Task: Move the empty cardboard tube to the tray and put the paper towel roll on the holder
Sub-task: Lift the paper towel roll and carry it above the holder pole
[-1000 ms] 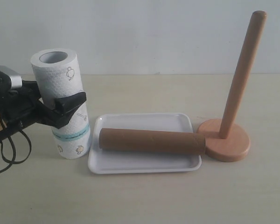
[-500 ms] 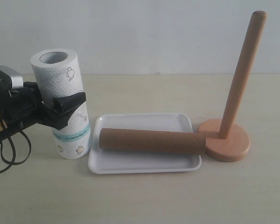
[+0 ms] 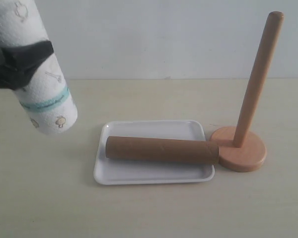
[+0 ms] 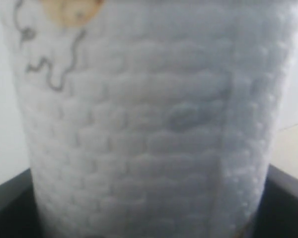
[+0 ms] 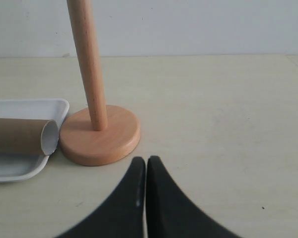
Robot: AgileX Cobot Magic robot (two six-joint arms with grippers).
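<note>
Since the earlier frames you have lifted the paper towel roll (image 3: 39, 79) off the tabletop (image 3: 149, 213). It stood upright just beside the tray's left rim. Now it hangs clear in the upper left of the exterior view, tilted, with its teal-banded end lowest and pointing toward the right.

The holder (image 3: 253, 99) stands at the right of the frame, its dowel reaching almost to the top edge and its round base flat on the tabletop. The tray (image 3: 139, 173) sits in the lower middle with the empty cardboard tube (image 3: 161, 150) lying along it, so that half of the job looks done. The tube's right end pokes past the tray rim, right up against the holder's base.

Your left fingers (image 3: 32, 51) pinch the roll across its middle, and the left wrist view shows only embossed paper between them. Your right fingers (image 5: 129, 198) are pressed together on nothing, well above the tabletop, with the holder off to the left.

To do this step well, raise the roll until its lower end clears the dowel's rounded top before you travel right. Straighten the roll so its hollow core runs in line with the dowel. Centre the core over the tip, then come down slowly. Any sideways bump could rock the holder against the tube.
</note>
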